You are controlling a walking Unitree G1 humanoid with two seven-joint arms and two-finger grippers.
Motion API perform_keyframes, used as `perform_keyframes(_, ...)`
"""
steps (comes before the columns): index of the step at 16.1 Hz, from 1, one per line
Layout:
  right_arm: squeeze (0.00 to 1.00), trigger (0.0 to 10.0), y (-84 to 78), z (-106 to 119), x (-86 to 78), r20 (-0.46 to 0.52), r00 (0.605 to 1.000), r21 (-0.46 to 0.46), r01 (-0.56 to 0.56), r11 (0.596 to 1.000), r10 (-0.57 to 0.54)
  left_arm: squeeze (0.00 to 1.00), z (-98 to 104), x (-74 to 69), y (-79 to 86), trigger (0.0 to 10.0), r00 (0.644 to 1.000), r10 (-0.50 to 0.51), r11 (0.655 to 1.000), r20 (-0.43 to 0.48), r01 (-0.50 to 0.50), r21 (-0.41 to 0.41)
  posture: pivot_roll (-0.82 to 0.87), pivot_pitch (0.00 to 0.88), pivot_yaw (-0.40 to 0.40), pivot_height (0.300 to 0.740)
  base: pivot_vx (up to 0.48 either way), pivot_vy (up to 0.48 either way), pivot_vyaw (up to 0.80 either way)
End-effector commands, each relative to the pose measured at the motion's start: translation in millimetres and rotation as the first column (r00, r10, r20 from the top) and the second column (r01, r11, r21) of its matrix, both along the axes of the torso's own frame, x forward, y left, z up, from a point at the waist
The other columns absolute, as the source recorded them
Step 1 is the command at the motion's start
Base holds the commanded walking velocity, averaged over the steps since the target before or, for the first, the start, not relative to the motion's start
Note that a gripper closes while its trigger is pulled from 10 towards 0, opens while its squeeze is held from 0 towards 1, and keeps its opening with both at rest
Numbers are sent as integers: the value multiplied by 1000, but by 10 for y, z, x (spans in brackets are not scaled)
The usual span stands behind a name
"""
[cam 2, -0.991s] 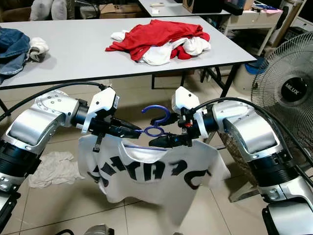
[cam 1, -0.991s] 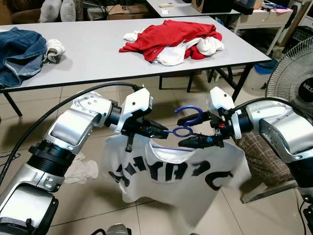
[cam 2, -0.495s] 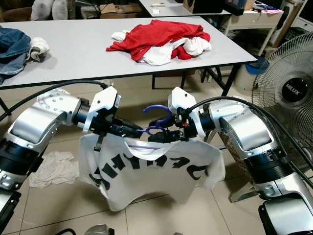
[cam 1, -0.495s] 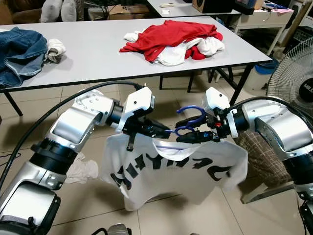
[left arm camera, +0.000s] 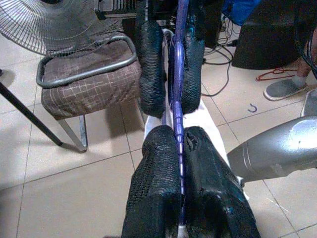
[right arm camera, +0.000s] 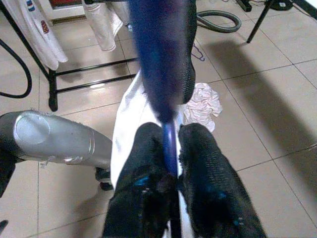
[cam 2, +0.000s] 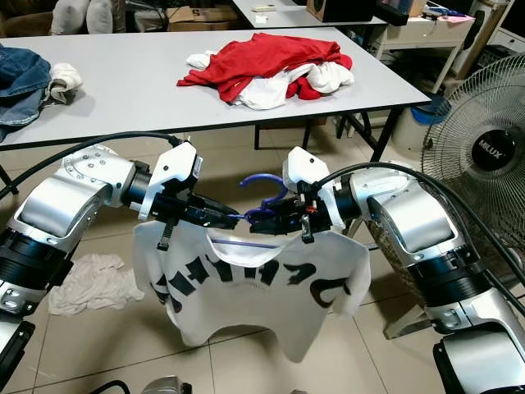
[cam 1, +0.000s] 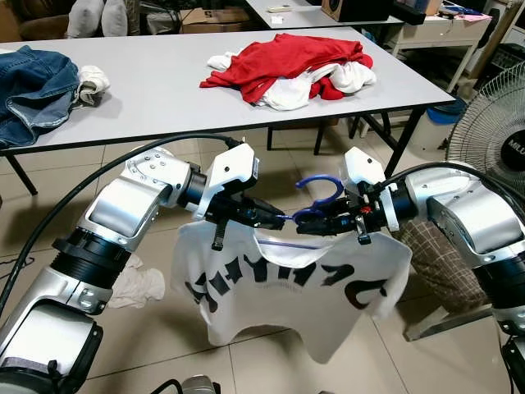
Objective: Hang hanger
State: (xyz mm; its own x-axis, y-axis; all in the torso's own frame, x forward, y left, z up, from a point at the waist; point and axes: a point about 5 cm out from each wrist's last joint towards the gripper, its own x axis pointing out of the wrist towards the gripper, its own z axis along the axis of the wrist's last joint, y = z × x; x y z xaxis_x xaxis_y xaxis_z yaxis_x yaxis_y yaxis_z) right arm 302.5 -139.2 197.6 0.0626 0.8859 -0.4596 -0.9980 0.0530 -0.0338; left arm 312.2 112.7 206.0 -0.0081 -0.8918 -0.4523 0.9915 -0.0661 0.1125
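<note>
A blue hanger carries a white T-shirt with black lettering, held in the air in front of me above the tiled floor. My left gripper is shut on the hanger's bar from the left, and my right gripper is shut on it from the right, just under the hook. The two sets of fingertips almost meet at the hanger's neck. In the left wrist view the thin blue bar runs between the black fingers. The right wrist view has the blue hanger pinched between its fingers.
A grey table stands ahead with a red and white clothes pile and jeans. A standing fan and a checked stool are at the right. A white cloth lies on the floor at the left.
My right gripper has closed on the hanger near the neck, close to the left fingertips. The shirt has swung and now hangs slightly narrower.
</note>
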Motion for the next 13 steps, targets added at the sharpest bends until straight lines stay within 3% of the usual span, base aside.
perform_keyframes(1,0,0,12,32,-1,24,1000,-11,-8,1000,8,0,67,-12,-46,0,999,-29,1000,24,30,-5,-15,0,0,740,0,0,0)
perform_keyframes(4,0,0,8,40,-25,7,1000,6,-8,1000,8,0,57,-20,-42,0,1000,-18,1000,22,18,-17,-13,0,-8,740,0,0,0)
perform_keyframes(5,0,0,11,42,-46,0,1000,16,-12,1000,12,0,47,-18,-43,8667,1000,1,1000,7,0,-30,-11,0,-13,740,0,0,0)
perform_keyframes(6,0,0,17,45,-67,-6,1000,29,-16,999,16,0,49,-19,-45,10000,1000,10,999,11,-9,-45,-11,0,-13,740,0,0,0)
perform_keyframes(7,0,0,19,34,-99,-18,1000,39,-15,999,16,384,55,-32,-36,10000,1000,12,998,0,-12,-66,-9,0,-18,740,0,0,0)
perform_keyframes(8,0,0,-3,-15,-153,-39,999,30,-10,1000,11,1000,70,-55,-10,10000,1000,12,996,-15,-13,-94,-8,0,-23,740,0,0,0)
perform_keyframes(10,0,0,-34,-65,-186,-55,998,28,28,999,-26,1000,102,-50,37,10000,999,24,991,24,-20,-135,-8,0,-25,740,0,0,0)
perform_keyframes(11,0,0,-44,-80,-195,-56,998,26,43,999,-41,553,120,-49,53,10000,999,30,988,32,-25,-155,-8,0,-26,740,0,0,0)
perform_keyframes(12,0,0,-56,-97,-205,-55,997,22,58,998,-57,0,145,-47,72,10000,999,41,983,35,-34,-181,-7,0,-26,740,0,0,0)
perform_keyframes(13,0,0,-73,-127,-228,-50,995,23,84,996,-83,0,168,-49,113,10000,998,67,975,15,-62,-213,-6,0,-27,740,0,0,0)
